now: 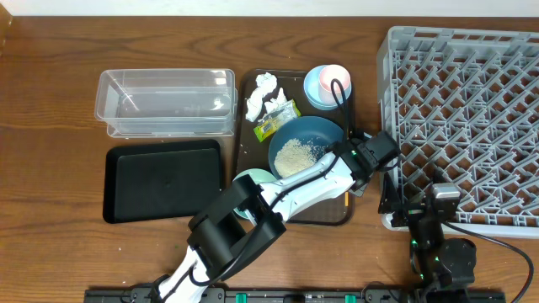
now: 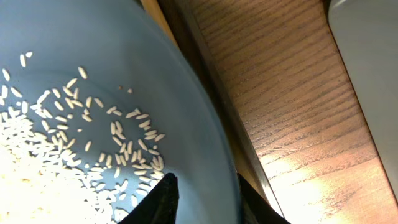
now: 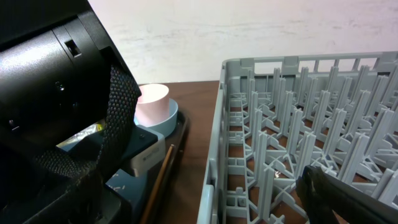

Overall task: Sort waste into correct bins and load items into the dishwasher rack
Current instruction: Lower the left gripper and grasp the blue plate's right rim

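The dark blue dish (image 1: 313, 133) holds a heap of rice (image 1: 296, 155) and sits on the brown serving tray (image 1: 249, 143). My left gripper (image 1: 344, 158) is at the dish's right rim. In the left wrist view the dish (image 2: 124, 62) and its rice (image 2: 37, 162) fill the left of the frame. There my left gripper (image 2: 208, 193) has one finger inside the rim and one outside, closing on it. Tissue (image 1: 265, 91), the wrapper (image 1: 276, 123), a mint-green bowl (image 1: 251, 178) and a pink cup (image 1: 333, 77) in a light blue bowl (image 1: 313, 91) share the tray. My right gripper (image 1: 401, 202) stands open at the rack's (image 1: 467, 126) front left corner.
The clear tub (image 1: 168, 101) and the black tray (image 1: 164, 181) lie left of the serving tray. A narrow strip of bare table (image 2: 292, 93) separates the serving tray from the rack. The left arm's body (image 3: 56, 93) looms close in the right wrist view.
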You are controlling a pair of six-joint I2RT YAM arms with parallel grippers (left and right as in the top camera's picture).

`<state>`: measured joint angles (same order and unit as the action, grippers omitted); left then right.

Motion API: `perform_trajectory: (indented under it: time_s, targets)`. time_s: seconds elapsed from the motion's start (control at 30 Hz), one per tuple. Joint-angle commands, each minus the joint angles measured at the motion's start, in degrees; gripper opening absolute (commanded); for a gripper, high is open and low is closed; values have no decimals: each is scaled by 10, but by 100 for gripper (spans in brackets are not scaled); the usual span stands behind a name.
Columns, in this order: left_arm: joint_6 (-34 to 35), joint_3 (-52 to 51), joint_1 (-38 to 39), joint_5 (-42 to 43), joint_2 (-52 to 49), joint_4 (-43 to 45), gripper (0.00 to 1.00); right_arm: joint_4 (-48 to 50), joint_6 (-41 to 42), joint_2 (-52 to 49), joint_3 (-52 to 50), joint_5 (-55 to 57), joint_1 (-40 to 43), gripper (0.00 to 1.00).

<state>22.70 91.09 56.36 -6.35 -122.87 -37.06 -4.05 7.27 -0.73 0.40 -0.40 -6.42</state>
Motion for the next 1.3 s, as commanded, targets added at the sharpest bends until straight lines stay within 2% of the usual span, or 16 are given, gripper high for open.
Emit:
perform_trajectory:
  time_s: [0.0, 0.27, 0.33, 0.67, 1.27]
  targets:
    - [3, -4, 1, -3, 10, -3, 25, -2, 8, 2, -1, 2, -4, 99]
    - [3, 11, 19, -3, 12, -6, 19, -3, 8, 2, -1, 2, -4, 99]
    - [3, 12, 23, -3, 12, -6, 13, -3, 8, 2, -1, 2, -4, 99]
    - [1, 15, 25, -8, 12, -17, 6, -3, 8, 2, -1, 2, -4, 99]
    - [-21, 23, 25, -8, 36, -23, 6, -3, 8, 2, -1, 2, -4, 99]
